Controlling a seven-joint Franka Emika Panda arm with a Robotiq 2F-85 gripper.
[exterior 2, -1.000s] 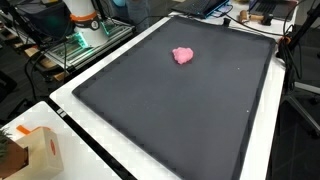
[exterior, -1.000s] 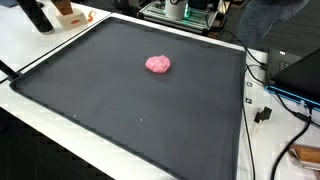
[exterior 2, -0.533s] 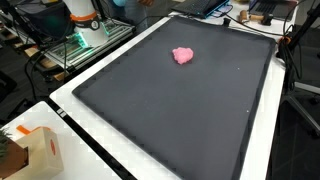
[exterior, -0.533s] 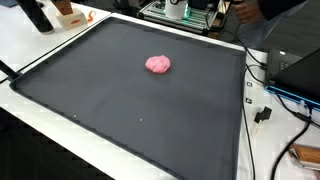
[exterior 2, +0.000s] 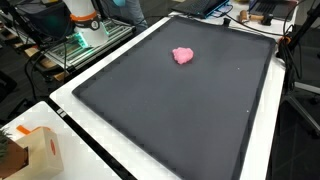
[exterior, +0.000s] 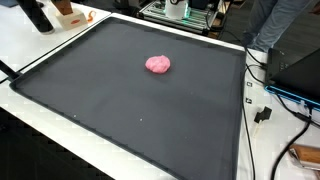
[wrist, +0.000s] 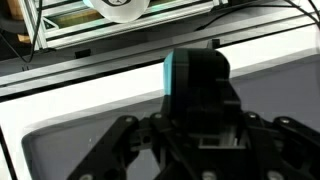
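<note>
One pink lump on black mat, box beside; gripper closed on dark object at edge.

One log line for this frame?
fingers: half open, holding dark object | pink crumpled lump: on black flat mat, untouched | white table: under mat

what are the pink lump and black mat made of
pink lump: looks like soft dough or putty, matte, going by its crumpled, uneven shape; could be cloth. black mat: seems rubber or foam sheet, matte, flat with no glare.
</note>
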